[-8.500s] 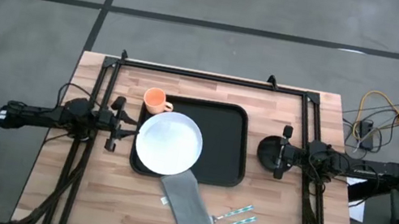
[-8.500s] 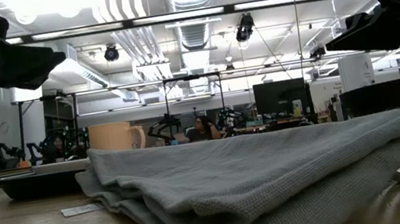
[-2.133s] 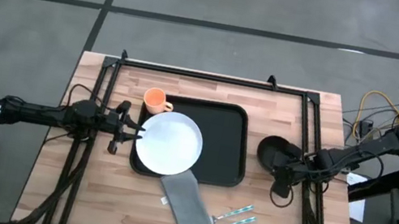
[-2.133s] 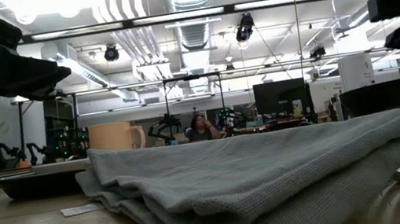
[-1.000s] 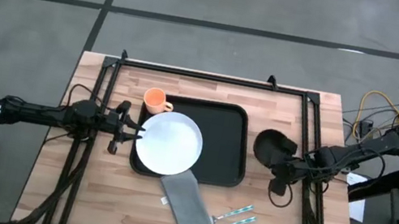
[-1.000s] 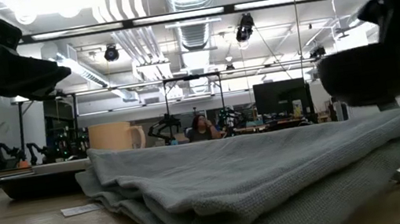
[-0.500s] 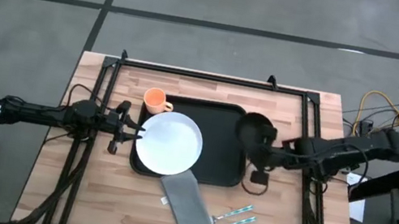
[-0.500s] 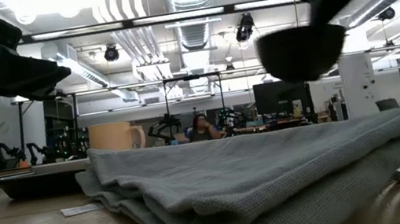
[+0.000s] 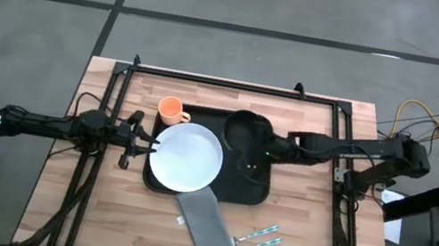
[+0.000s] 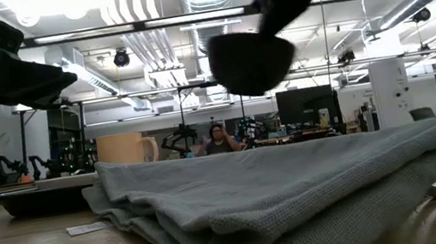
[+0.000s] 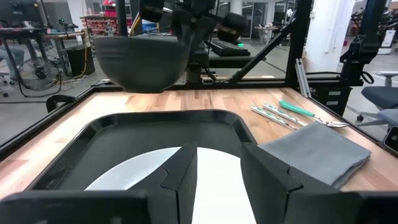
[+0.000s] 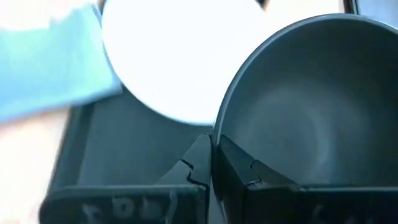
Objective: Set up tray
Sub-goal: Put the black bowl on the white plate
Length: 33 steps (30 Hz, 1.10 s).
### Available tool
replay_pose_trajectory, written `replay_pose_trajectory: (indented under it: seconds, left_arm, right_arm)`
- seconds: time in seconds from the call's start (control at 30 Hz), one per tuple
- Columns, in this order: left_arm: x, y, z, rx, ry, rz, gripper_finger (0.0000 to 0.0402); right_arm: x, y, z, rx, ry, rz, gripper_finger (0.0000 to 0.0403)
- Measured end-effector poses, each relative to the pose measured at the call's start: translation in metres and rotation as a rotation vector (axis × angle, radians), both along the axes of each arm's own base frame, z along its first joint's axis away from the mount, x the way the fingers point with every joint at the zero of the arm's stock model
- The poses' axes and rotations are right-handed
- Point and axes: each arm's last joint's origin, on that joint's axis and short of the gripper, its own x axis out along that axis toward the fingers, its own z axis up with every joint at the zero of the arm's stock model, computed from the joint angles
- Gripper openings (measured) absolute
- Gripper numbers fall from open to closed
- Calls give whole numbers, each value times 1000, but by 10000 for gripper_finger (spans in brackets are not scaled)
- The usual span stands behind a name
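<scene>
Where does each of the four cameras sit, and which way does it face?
High view: above the table, looking straight down; both arms show, right gripper holding the dark bowl over the tray.
Low view: at table height, looking across the grey napkin; the bowl hangs above.
Left wrist view: behind the left gripper, facing the white plate.
Right wrist view: behind the right gripper's fingers, on the bowl's rim.
All four share the bowl.

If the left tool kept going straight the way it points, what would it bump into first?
Probably the white plate. The left tool points across the table at the plate's near edge, which lies on the tray. Its height over the plate is hard to judge.
</scene>
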Motion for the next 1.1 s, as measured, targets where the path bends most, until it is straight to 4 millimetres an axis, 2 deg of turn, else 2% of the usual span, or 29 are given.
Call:
replay_pose_trajectory:
  seconds: [0.2, 0.43, 0.8, 0.93, 1.1]
  left_arm:
    - [0, 0, -1, 0, 6, 0, 105]
    - [0, 0, -1, 0, 7, 0, 105]
    - [1, 0, -1, -1, 13, 0, 105]
    - [1, 0, -1, -1, 13, 0, 105]
    - [1, 0, -1, -1, 14, 0, 105]
  right_arm:
    - [25, -1, -9, 47, -77, 105, 8]
    - [42, -8, -18, 35, -56, 103, 8]
    - [48, -9, -10, -18, -92, 174, 8]
    - [55, -9, -16, 8, -119, 277, 8]
    - [61, -14, -16, -16, -140, 311, 8]
